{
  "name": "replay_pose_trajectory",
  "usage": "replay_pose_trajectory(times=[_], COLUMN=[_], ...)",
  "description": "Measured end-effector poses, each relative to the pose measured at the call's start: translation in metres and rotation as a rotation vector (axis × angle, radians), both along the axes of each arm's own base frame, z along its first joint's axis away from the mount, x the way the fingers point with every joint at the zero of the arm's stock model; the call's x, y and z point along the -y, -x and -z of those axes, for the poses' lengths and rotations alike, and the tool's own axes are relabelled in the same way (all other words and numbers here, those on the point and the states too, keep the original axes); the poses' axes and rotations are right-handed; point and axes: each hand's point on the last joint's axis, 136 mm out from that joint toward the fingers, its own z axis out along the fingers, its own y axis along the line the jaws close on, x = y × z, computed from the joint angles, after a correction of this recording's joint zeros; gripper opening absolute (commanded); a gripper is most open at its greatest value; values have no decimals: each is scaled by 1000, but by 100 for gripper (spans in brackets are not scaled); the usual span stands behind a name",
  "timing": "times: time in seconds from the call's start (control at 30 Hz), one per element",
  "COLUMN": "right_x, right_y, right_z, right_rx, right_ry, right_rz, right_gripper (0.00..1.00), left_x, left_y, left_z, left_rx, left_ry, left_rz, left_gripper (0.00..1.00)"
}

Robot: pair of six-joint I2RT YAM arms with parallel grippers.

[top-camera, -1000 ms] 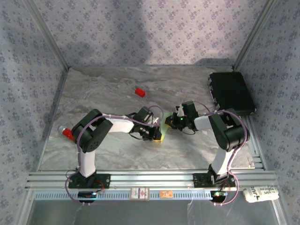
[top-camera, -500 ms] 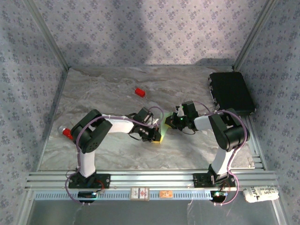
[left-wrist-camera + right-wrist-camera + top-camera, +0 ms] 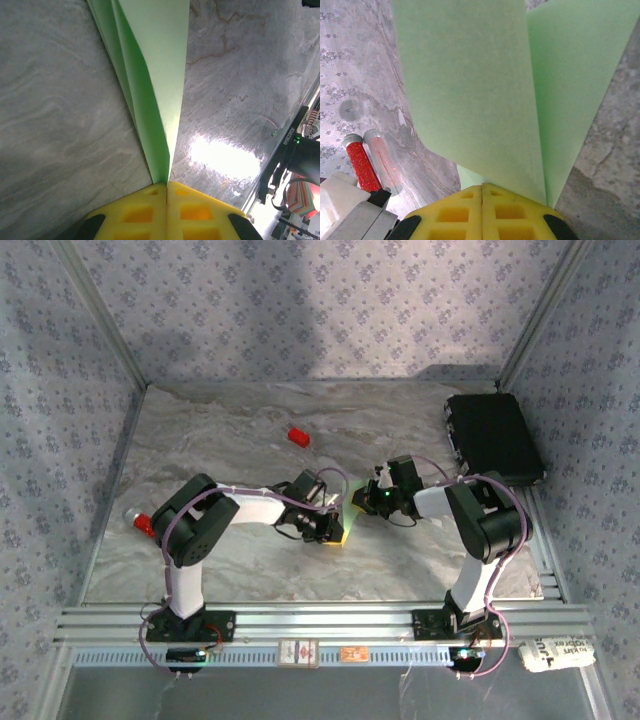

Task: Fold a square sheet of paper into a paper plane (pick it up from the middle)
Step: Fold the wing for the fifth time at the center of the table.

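Pinching paper (image 3: 161, 75) edges mid-table (image 3: 230, 430): left fingers (image 3: 142, 216), right fingers (image 3: 460, 216).

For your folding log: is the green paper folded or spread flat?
Folded. In the left wrist view the paper shows layers meeting at a crease, pinched by the shut left gripper.

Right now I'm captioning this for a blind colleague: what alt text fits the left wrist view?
The yellow left gripper, shut at the bottom edge, pinches a folded pale-green paper that runs up to the top edge. A marbled grey table lies beneath, with glare at right.
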Motion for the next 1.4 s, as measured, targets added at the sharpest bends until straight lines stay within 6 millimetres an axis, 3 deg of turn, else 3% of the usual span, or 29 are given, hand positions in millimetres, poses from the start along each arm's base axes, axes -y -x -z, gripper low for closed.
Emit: replay_pose_trajectory(times=[0.2, 0.37, 0.77, 0.97, 1.17, 1.4], right_x=[0, 0, 0, 0, 0, 0], right_y=[0, 0, 0, 0, 0, 0], right_z=[0, 0, 0, 0, 0, 0], right_rx=[2, 3, -2, 3, 3, 3], right_ry=[2, 4, 7, 9, 9, 9], right_rz=[-1, -3, -4, -8, -8, -8], right_gripper=[7, 7, 7, 6, 6, 6], left_x=[-2, -4, -13, -25, -15, 24], left_y=[3, 10, 31, 41, 22, -17], left_z=[0, 0, 0, -3, -46, -76], left_rx=[-8, -34, -97, -96, 5, 65], left_ry=[4, 10, 0, -33, 61, 160], left_rz=[5, 19, 53, 44, -15, -46], left_gripper=[6, 0, 2, 0, 0, 0])
